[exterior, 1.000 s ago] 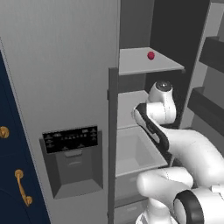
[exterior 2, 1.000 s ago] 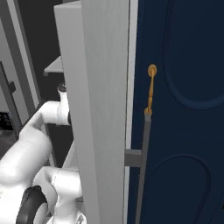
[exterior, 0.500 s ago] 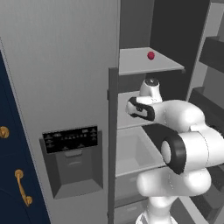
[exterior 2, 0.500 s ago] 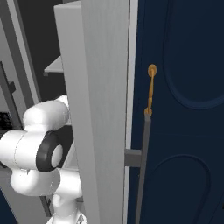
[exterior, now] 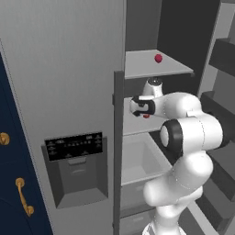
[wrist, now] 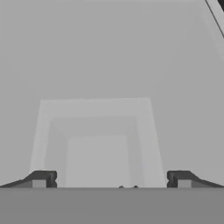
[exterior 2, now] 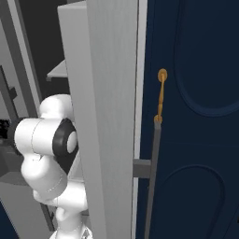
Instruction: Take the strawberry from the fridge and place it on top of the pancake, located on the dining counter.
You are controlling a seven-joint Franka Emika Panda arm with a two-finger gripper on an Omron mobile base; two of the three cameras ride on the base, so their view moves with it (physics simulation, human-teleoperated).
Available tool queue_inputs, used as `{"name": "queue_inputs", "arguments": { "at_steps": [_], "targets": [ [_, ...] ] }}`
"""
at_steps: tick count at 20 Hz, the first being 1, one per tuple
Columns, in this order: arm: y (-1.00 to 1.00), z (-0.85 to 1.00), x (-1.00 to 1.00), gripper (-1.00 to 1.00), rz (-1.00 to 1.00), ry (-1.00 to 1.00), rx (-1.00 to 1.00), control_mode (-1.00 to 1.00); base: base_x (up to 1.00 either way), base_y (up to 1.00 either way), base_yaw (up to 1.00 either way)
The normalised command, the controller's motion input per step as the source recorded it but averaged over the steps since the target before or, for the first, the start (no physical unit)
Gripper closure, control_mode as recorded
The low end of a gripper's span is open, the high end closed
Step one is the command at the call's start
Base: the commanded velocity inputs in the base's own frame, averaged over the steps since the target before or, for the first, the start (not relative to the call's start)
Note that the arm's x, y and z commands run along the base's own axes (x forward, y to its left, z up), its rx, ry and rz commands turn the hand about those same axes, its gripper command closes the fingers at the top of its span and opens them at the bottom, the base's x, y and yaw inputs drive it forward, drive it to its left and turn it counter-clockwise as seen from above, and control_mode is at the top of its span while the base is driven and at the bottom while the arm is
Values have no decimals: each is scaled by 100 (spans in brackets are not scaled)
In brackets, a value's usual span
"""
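Open fridge compartment: room between the shelves, walls and door edges on each side.

The tall light-grey fridge (exterior: 64, 69) stands open; its dark vertical door edge (exterior: 118, 151) bounds the gap at 9 o'clock, and stepped grey door shelves (exterior: 220, 105) close it at 3 o'clock. The grey upper shelf (exterior: 151, 64) has free air above it around the tiny red strawberry (exterior: 158, 58). Below, the two-finger gripper (wrist: 111, 179), fingers spread wide, faces an unobstructed pale recessed drawer bin (wrist: 98, 140).

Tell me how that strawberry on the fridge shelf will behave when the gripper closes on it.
The strawberry looks tiny and rounded, so it may roll across the flat grey shelf if nudged. It probably weighs very little. The gripper stands wide open, so its fingers must close far, and gently.
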Motion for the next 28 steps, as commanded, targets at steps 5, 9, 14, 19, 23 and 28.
{"name": "queue_inputs", "arguments": {
  "at_steps": [5,9,14,19,23,28],
  "targets": [
    [-3,-37,-64,-100,6,-13,0,-100,0,0,0],
    [0,-38,-25,-100,4,-7,0,-100,0,0,0],
    [0,-30,16,-100,2,0,0,-100,0,0,0],
    [0,-43,-32,100,0,-1,0,-100,0,0,0],
    [1,-30,-30,100,0,-4,0,-100,0,0,0],
    [31,15,-32,100,0,-20,0,-100,0,0,0]
  ]
}}
